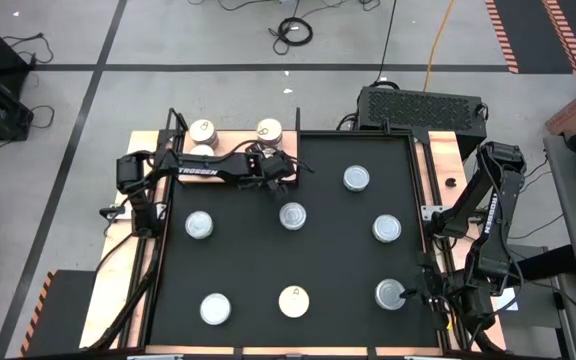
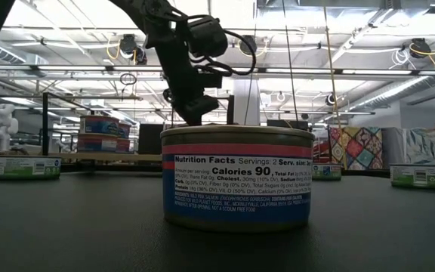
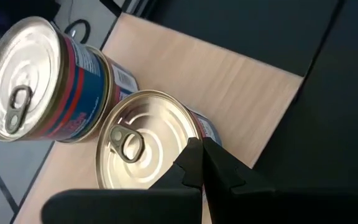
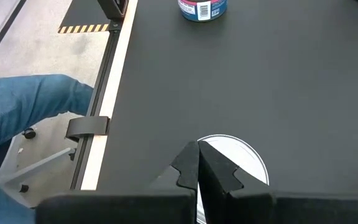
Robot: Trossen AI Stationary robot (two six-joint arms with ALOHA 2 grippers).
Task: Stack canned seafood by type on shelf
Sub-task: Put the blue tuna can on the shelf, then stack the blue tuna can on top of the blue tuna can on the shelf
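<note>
- Overhead, the left pincer hangs closed and empty at the shelf edge, beside two tins stacked there.
- Right pincer, closed, empty, sits by a near-corner tin.
- Six more tins lie scattered on the black mat.

My matt black plastic fingers overlie glossy ridged metal tins with printed paper labels, on a smooth pale wood-grain shelf beside the matt black mat.
</note>
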